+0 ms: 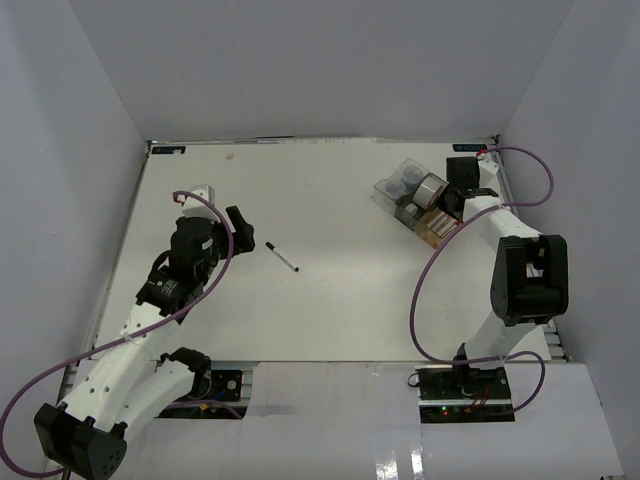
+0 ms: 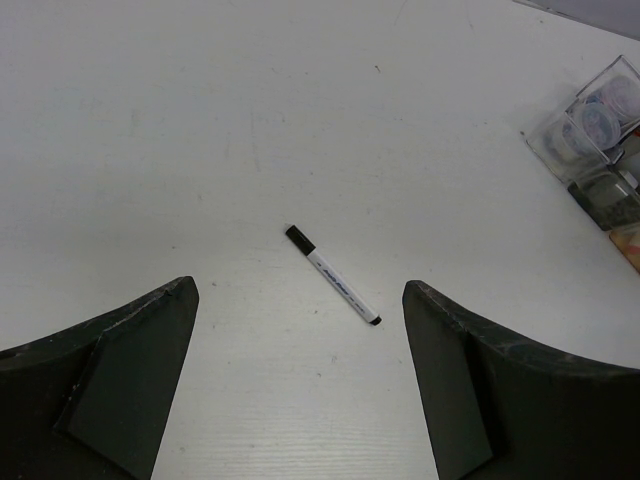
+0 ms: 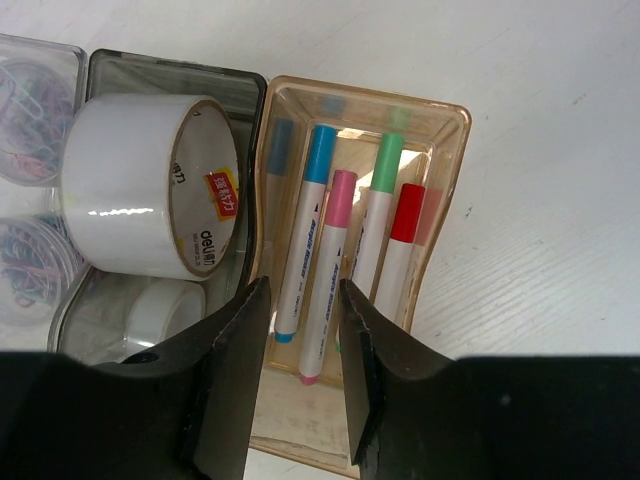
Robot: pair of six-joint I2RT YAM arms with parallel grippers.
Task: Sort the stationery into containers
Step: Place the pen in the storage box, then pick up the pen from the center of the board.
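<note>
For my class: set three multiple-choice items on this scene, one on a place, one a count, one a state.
1. Where does the black-capped marker lie? A on the table; B in a bin; C in a gripper.
2. How many markers are in the amber bin? A two; B four; C six.
3. The left gripper is: A open; B shut empty; C shut on a marker.
Answers: A, it lies alone on the table; B, blue, pink, green, red caps; A, its fingers stand wide apart.
</note>
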